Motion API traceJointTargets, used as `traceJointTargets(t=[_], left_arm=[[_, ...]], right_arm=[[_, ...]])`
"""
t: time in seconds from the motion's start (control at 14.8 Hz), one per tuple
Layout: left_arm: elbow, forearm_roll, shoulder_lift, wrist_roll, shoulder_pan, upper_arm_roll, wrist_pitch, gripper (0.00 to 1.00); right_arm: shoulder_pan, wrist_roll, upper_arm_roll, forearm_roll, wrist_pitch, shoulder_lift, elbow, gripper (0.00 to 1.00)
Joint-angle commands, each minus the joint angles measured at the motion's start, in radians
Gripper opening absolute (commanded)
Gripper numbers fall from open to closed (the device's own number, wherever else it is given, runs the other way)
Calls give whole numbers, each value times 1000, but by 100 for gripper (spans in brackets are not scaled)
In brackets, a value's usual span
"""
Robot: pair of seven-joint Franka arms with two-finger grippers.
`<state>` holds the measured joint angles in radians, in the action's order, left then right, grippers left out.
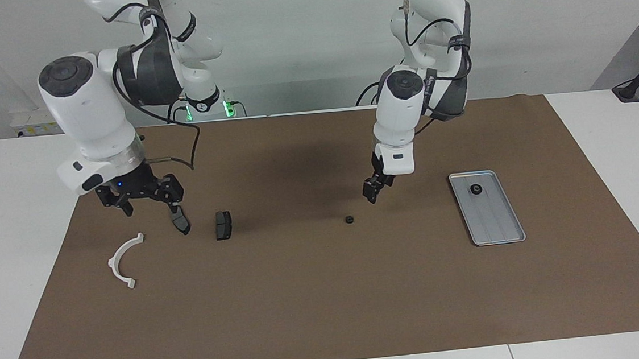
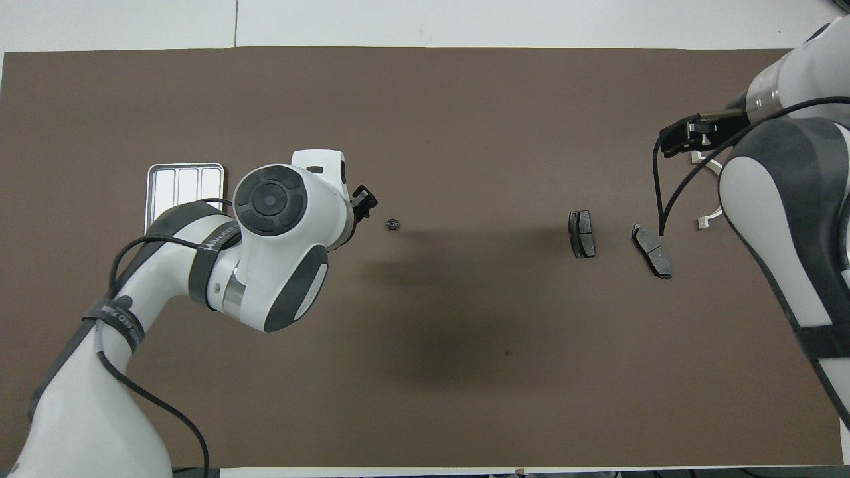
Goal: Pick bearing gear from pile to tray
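A small black bearing gear (image 1: 349,220) (image 2: 392,225) lies alone on the brown mat near its middle. My left gripper (image 1: 371,190) (image 2: 364,198) hangs just above the mat beside it, toward the tray, open and holding nothing. The silver tray (image 1: 494,223) (image 2: 184,186) sits toward the left arm's end, with another bearing gear (image 1: 476,189) in its end nearer the robots. The rest of the pile lies toward the right arm's end: two dark plates (image 1: 223,225) (image 1: 181,220) and a white half-ring bracket (image 1: 123,260). My right gripper (image 1: 147,202) (image 2: 682,129) is open and raised over them.
In the overhead view the left arm covers most of the tray, and the right arm hides part of the bracket (image 2: 712,192). The two plates (image 2: 582,234) (image 2: 652,250) lie flat on the mat (image 1: 329,304), a hand's width apart.
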<state>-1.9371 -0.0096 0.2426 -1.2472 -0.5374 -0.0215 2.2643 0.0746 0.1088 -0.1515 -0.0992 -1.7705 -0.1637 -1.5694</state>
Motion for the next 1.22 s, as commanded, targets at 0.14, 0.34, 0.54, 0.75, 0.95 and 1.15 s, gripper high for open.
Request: traceJointTargets(t=[0.14, 0.34, 0.54, 0.75, 0.95, 1.15], left_arm=[[50, 54, 109, -168, -90, 20, 44, 82], [55, 79, 142, -192, -96, 20, 81, 82], [58, 98, 152, -190, -93, 26, 101, 81], [90, 106, 175, -189, -84, 31, 118, 81], [136, 106, 201, -189, -76, 32, 115, 81], [145, 106, 218, -189, -76, 32, 119, 81]], right_arm=[[-70, -32, 41, 26, 164, 153, -81, 100], [-99, -28, 43, 27, 200, 211, -118, 100], [-101, -27, 41, 38, 200, 234, -143, 100], [-101, -11, 44, 104, 187, 228, -140, 100], [-101, 42, 44, 136, 186, 222, -133, 100], [-99, 43, 46, 136, 183, 224, -129, 100]])
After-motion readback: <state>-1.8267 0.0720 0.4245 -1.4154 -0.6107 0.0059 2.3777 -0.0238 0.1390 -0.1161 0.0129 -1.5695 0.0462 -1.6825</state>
